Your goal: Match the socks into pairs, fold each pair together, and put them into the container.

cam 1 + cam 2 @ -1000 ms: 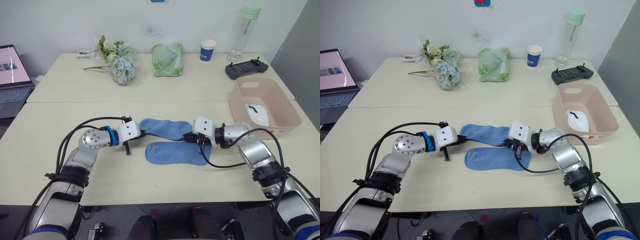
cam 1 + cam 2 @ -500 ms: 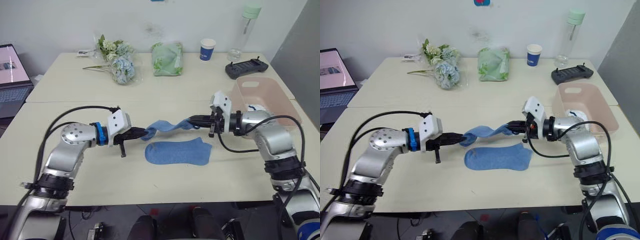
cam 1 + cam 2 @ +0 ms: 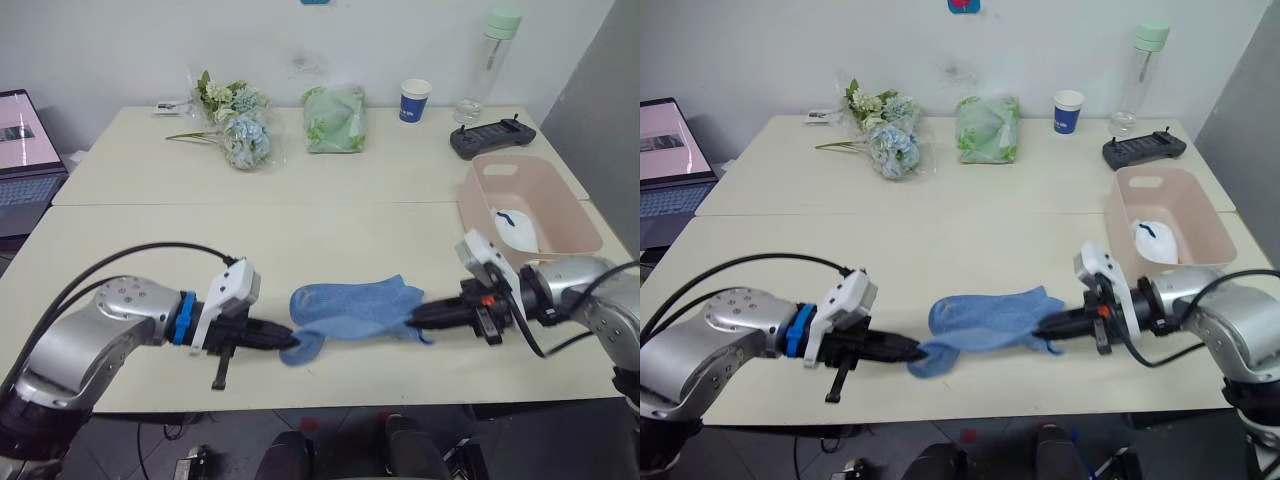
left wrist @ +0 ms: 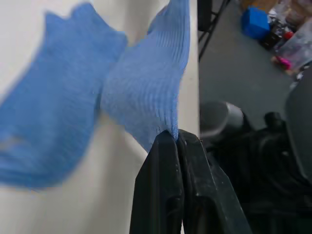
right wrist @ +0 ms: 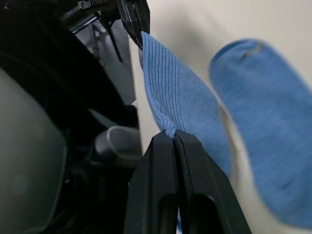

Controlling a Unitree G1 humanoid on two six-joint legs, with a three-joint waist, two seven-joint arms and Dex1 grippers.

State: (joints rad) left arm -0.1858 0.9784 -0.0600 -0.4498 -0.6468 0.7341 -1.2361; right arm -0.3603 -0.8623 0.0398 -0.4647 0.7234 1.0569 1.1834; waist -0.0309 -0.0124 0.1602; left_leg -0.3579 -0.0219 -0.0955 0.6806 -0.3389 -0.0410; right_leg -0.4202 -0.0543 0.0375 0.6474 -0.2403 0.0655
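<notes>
Two blue socks are between my arms. My left pincer (image 3: 288, 341) is closed on one end of the held sock (image 4: 146, 102), my right pincer (image 3: 418, 318) is closed on its other end, and the cloth hangs slack between them, over the second blue sock (image 3: 350, 300), which lies flat on the surface. In both wrist views the black fingers (image 5: 168, 146) are pressed together with ribbed blue fabric pinched at the tips. To my right, the pink basin (image 3: 570, 215) stands apart from the socks, with a white sock (image 3: 515, 228) inside it. Along the far side stand flowers (image 3: 235, 125), a green bundle (image 3: 335, 117), a paper cup (image 3: 415, 100), a bottle (image 3: 497, 50) and a black controller (image 3: 492, 136).
</notes>
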